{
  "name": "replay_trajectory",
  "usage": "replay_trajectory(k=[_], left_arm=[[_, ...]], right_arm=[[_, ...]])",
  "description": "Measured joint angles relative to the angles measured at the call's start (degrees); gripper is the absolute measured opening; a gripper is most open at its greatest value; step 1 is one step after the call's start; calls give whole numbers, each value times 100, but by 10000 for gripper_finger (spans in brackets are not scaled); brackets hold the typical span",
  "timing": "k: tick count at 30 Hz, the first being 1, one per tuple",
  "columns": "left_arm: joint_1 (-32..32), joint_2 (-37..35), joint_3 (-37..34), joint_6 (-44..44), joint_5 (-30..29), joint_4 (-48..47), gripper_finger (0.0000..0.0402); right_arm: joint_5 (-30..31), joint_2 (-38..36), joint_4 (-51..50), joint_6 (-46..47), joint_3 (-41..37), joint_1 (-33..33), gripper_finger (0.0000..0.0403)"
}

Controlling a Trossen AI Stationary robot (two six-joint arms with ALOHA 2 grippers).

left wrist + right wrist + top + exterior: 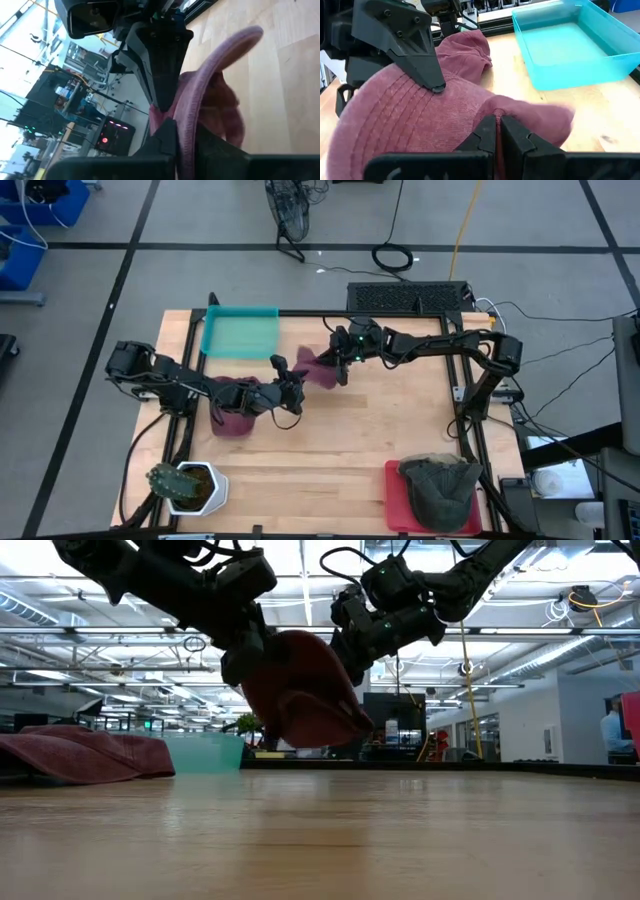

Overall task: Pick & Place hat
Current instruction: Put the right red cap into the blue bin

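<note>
Both tools are pinched shut on the maroon hat [420, 115]: left tool [290, 388], right tool [338, 370], just beside the teal tray [240, 332]. Pulling apart could rip it loose.

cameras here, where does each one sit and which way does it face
High view: above the table, looking straight down; both arms meet at the maroon hat near the teal tray.
Low view: at table-top height, looking level across; both arms hold the hat in the air.
Left wrist view: on the left arm, its left gripper shut on the hat's brim.
Right wrist view: on the right arm, its right gripper pinching the hat; shares the tray with the high view.
</note>
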Motion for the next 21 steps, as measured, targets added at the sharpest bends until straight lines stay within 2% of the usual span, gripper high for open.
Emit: replay_trajectory(k=[6,11,18,21], left_arm=[[-17,0,10,-116,-308,6,21],[-46,2,10,-85,-340,-23,12],[-36,4,3,10,-396,-265,13],[-42,7,1,27,-712,-430,11]], right_arm=[[11,1,59,-165,1,0,7],[11,0,58,-184,1,2,18],[2,-9,199,-198,8,31,89],[-4,-50,195,-302,8,41,122]])
